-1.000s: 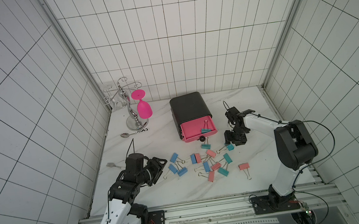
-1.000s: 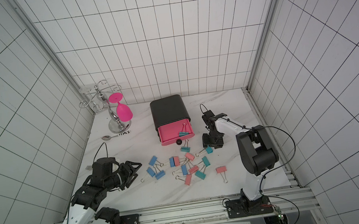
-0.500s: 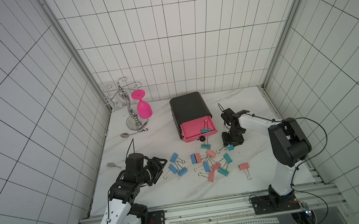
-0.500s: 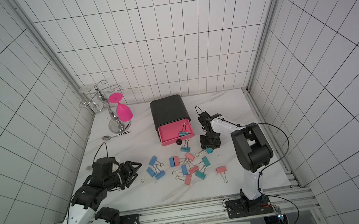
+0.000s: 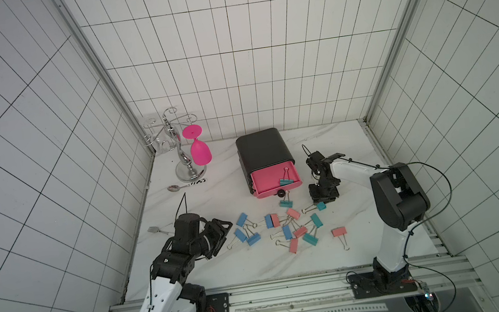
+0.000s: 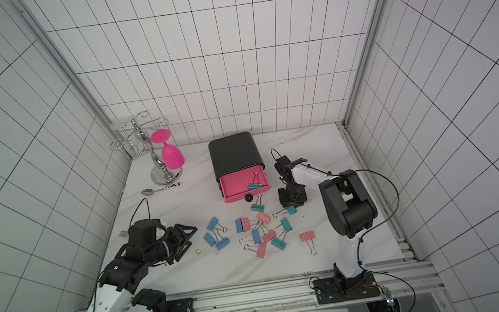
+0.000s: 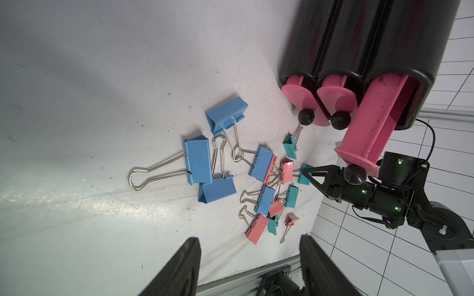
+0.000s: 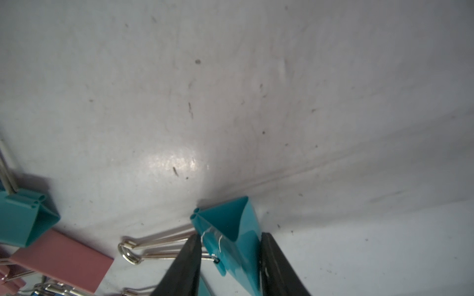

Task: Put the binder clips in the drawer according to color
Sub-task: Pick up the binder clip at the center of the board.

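inspecting the table from overhead, twelve o'clock at the back wall. the drawer chest [image 5: 262, 148] stands at twelve o'clock of the table centre with its fronts facing six. its top drawer [image 5: 261, 181] is pulled out. one stored teal clip [image 5: 285, 181] lies inside, at the tray's four o'clock corner. the left wrist view shows the two lower drawers [image 7: 305, 102] almost fully in.

the loose binder clips [image 5: 287, 231], blue, teal and salmon, lie scattered at six o'clock of the chest, several with handles overlapping. one salmon clip [image 5: 339, 232] lies apart at four o'clock of the scatter.

the right gripper [image 5: 322, 201] points down at four o'clock of the open drawer, onto the outer teal clip [image 5: 321, 206], which lies at the scatter's two o'clock edge. in the right wrist view the fingers [image 8: 191, 258] flank that clip's body [image 8: 230, 230], and only the right one appears to touch it. the clip rests on the table, its wire handles lying flat beside it.

the left gripper [image 5: 225, 238] hovers at nine o'clock of the scatter, just beside the nearest blue clips [image 5: 242, 219]. the left wrist view shows its fingers [image 7: 191, 246] spread apart, with only bare table between them.

a rack [image 5: 188, 168] holding an upturned pink goblet [image 5: 200, 152] stands at ten o'clock of the chest. a spoon [image 5: 173, 188] lies near the rack's base, and a fork [image 5: 156, 230] lies at the table's nine o'clock edge.
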Action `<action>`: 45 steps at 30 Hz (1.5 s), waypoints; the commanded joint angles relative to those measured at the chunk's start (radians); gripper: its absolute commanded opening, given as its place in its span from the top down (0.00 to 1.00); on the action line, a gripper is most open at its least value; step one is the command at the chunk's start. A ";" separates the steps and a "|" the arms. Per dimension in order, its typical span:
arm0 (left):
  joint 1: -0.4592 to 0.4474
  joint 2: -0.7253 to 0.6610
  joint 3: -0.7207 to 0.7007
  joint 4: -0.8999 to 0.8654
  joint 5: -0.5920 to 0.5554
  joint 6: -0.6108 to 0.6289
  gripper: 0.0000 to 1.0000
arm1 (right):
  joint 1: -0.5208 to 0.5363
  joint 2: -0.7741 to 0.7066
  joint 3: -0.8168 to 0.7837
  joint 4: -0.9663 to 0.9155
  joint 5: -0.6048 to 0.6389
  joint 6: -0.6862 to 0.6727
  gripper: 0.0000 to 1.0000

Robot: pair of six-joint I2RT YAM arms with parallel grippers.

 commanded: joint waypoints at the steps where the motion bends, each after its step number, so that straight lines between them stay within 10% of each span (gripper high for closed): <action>1: -0.004 -0.001 -0.004 0.014 0.007 0.002 0.35 | 0.004 0.009 0.003 -0.029 0.036 0.009 0.64; 16: -0.004 0.014 0.002 0.032 0.010 0.004 0.35 | -0.083 -0.089 -0.114 0.010 -0.002 0.116 0.80; 30: -0.004 0.010 0.009 0.035 0.010 0.004 0.35 | -0.155 -0.280 -0.312 0.192 -0.153 0.563 0.79; 45: -0.004 -0.034 -0.009 0.027 0.003 -0.016 0.35 | -0.156 -0.377 -0.245 0.051 -0.089 0.452 0.41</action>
